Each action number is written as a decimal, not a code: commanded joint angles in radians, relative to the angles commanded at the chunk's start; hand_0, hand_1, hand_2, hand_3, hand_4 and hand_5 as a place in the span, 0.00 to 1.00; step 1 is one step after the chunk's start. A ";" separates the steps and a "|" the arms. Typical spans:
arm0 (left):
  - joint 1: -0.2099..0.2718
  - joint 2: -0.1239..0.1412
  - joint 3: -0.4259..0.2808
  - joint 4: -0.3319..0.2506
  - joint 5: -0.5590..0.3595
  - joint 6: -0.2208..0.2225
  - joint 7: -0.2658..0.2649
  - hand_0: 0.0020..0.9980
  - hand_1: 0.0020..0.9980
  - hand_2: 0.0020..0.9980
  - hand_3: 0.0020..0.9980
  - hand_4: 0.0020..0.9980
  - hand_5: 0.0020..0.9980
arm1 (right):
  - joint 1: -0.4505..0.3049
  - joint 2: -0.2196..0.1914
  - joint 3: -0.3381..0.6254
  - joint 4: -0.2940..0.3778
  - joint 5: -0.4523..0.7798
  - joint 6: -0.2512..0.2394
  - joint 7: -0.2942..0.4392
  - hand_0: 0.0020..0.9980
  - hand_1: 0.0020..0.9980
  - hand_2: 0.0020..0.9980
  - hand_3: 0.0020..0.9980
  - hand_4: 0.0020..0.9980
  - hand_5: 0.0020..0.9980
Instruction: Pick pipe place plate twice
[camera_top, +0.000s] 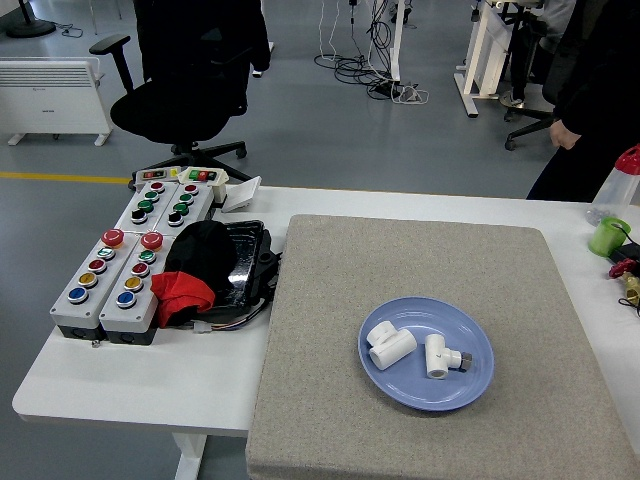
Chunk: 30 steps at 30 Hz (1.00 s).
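Observation:
A blue plate (400, 384) lies on the grey mat (330, 330), right of centre. Two white pipe fittings lie in it: one (387, 344) on the left side, another (440, 357) with a grey end to its right. Neither of my hands is in view.
Button control boxes (130, 260) stand on the table's left, with a black and red cloth (190, 275) and a black tray beside them. A green cup (607, 237) and a bottle (618, 185) stand at the far right. A person in black (590, 100) stands at the far right corner.

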 joint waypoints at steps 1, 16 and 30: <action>0.000 0.001 0.001 0.000 -0.002 0.000 -0.001 0.66 0.64 0.66 0.60 0.46 1.00 | -0.002 0.001 -0.003 -0.001 0.006 0.004 0.023 0.84 0.79 0.85 0.81 0.60 0.74; 0.006 0.004 -0.005 -0.001 0.004 -0.001 0.002 0.66 0.64 0.66 0.60 0.46 1.00 | -0.017 0.011 -0.014 -0.004 0.012 0.031 0.076 0.81 0.76 0.82 0.78 0.59 0.75; 0.012 0.004 -0.003 -0.007 0.008 -0.010 0.012 0.66 0.64 0.66 0.60 0.46 1.00 | -0.033 0.011 -0.008 0.005 0.029 0.034 0.059 0.81 0.76 0.82 0.78 0.59 0.75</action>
